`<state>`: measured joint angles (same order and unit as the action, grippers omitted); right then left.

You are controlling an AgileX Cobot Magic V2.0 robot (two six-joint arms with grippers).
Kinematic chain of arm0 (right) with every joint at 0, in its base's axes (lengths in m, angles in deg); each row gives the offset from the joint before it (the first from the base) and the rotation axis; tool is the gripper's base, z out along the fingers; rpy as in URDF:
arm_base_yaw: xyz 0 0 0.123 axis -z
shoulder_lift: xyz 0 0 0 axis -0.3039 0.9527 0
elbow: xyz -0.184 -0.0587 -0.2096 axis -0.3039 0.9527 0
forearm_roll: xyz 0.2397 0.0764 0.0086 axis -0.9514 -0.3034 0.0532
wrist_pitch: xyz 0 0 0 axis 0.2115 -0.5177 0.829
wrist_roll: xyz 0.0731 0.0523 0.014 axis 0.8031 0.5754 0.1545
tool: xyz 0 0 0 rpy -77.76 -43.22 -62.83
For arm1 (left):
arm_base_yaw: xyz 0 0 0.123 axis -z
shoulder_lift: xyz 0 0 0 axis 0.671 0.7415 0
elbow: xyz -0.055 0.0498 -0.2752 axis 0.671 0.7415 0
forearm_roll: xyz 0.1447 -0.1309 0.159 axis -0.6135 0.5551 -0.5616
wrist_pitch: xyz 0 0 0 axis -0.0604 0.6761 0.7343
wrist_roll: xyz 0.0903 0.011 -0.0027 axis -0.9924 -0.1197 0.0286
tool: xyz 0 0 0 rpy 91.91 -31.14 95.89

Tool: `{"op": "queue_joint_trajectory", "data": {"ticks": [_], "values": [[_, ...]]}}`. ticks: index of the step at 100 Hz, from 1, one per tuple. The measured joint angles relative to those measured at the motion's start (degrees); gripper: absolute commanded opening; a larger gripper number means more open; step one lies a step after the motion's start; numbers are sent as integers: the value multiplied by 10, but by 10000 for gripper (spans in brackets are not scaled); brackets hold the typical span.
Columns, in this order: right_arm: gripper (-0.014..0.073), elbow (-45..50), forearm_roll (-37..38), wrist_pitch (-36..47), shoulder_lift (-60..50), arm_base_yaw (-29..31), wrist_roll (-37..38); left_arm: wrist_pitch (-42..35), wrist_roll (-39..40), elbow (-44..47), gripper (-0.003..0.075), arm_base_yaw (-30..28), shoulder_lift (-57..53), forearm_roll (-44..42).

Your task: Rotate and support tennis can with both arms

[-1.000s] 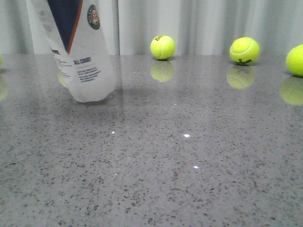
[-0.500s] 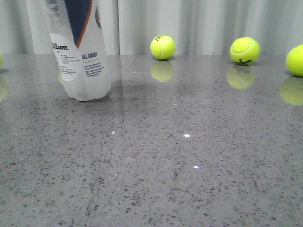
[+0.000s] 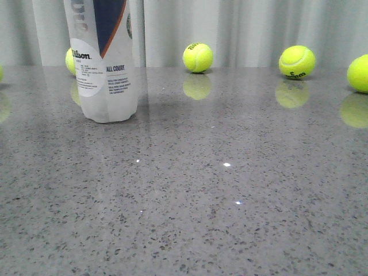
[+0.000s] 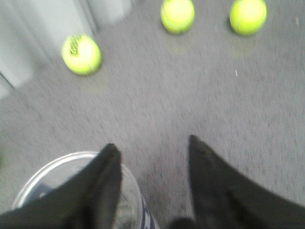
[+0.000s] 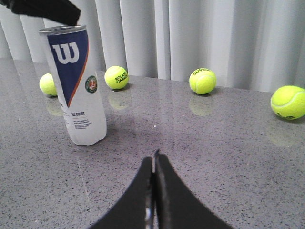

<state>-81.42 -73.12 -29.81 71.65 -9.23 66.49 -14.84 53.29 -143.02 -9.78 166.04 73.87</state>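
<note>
1. Far left on the speckled grey stone tabletop (image 3: 230, 218): tennis can (image 3: 102, 63), a clear plastic cylinder with white Wilson label, navy panel edged in orange, silver rim at the top in the right wrist view. Standing on its base, long axis vertical, very nearly upright, open mouth facing up.
2. Above the can's rim: left gripper (image 4: 151, 145), black pointed fingers spread wide apart, one finger (image 4: 106, 174) over the can's mouth, the other outside it; contact with the rim not clear through the blur.
3. Just behind the can's left edge: a fuzzy yellow-green tennis ball (image 3: 70, 60), partly hidden by the can.
4. Further right along the back edge near the pale pleated curtain (image 3: 241, 29): second tennis ball (image 3: 198, 57), third tennis ball (image 3: 296, 61), fourth tennis ball (image 3: 360, 73) cut by the frame; all mirrored in the glossy surface, well apart from the can.
5. Right gripper (image 5: 154, 160): fingers pressed together, holding nothing, well above bare tabletop, well apart from the can.
</note>
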Motion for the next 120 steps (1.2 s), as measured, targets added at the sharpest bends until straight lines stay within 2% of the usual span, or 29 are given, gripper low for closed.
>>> {"op": "queue_joint_trajectory", "data": {"ticks": [14, 26, 38, 81, 120], "values": [[-61, 0, 0, 0, 0, 0, 0, -131, 4, 109, -18, 0, -82, 7], [-61, 0, 0, 0, 0, 0, 0, -212, 4, 204, -18, 0, -150, 8], [-61, 0, 0, 0, 0, 0, 0, -257, 4, 288, -19, 0, -210, 10], [-61, 0, 0, 0, 0, 0, 0, -317, 4, 530, -19, -7, -415, 9], [-61, 0, 0, 0, 0, 0, 0, -335, 4, 649, -19, -170, -520, 9]]}}
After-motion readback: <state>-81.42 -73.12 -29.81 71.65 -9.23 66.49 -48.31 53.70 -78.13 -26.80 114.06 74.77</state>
